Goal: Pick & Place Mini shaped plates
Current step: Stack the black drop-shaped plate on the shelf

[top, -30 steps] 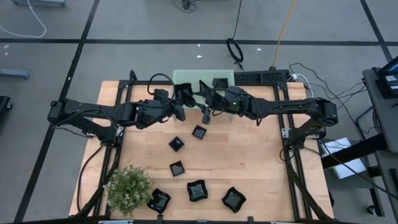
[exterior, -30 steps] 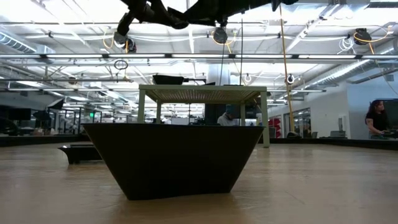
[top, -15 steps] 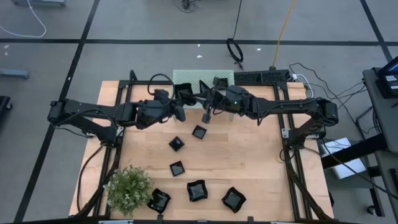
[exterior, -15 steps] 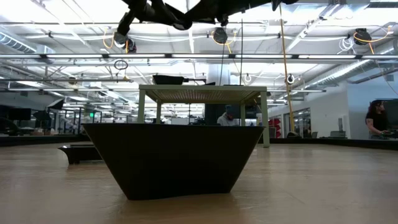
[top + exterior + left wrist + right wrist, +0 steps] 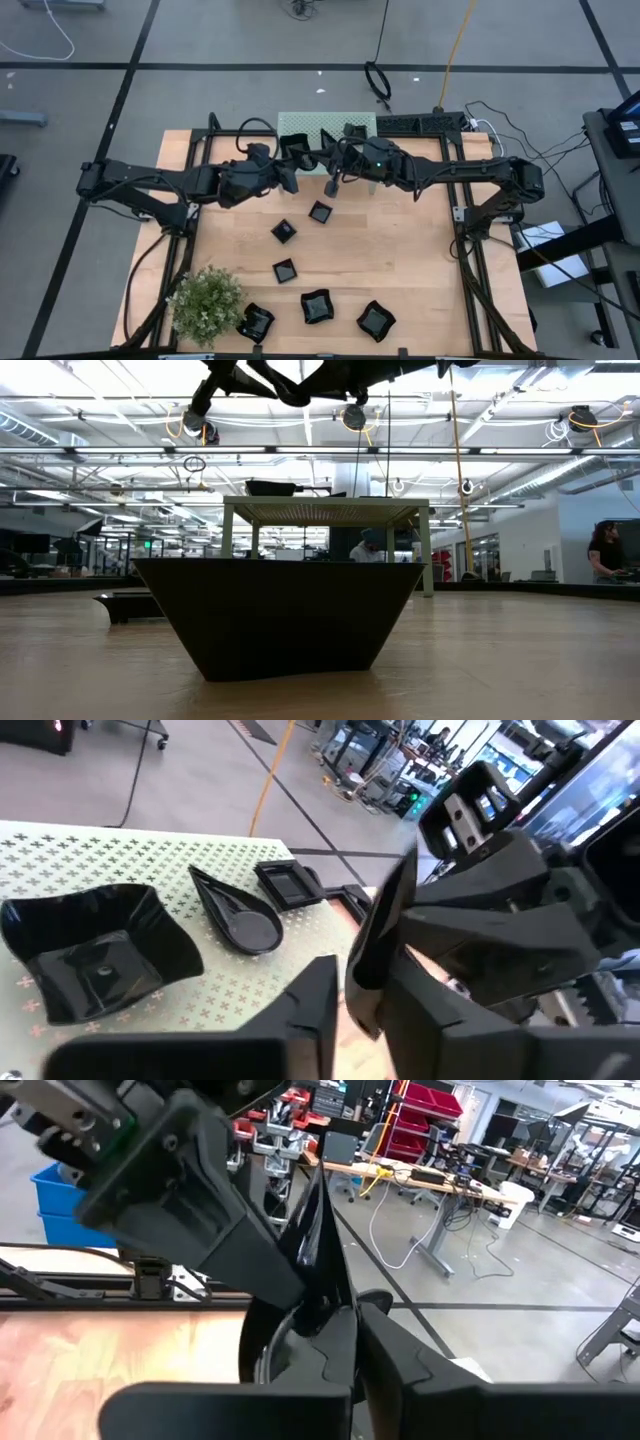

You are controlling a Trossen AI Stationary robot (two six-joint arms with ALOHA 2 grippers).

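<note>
Glossy black, a thin mini plate (image 5: 383, 935) stands on edge between the two grippers, which meet nose to nose above the far middle of the wooden table (image 5: 420, 265). The left gripper (image 5: 292, 178) comes in from the left, and in its wrist view the plate's edge sits at its fingertips, though whether its fingers press the plate I cannot tell. Just beyond its jaws lies the mint-green perforated stand (image 5: 60, 855), carrying a wavy-edged square dish (image 5: 90, 955), a teardrop dish (image 5: 240, 915) and a small square dish (image 5: 287, 883) side by side. The right gripper (image 5: 330, 168) reaches in from the right, and its wrist view shows the upright plate (image 5: 318, 1230) pinched between its fingers (image 5: 330, 1345), the jaws narrowed onto it, with the other gripper's body hard against the far side. Nearer than both jaws, small square plates (image 5: 320, 212) lie scattered flat on the wood, well apart from the grippers, larger wavy ones (image 5: 317, 306) along the near edge beside the bushy green plant (image 5: 206, 303).
</note>
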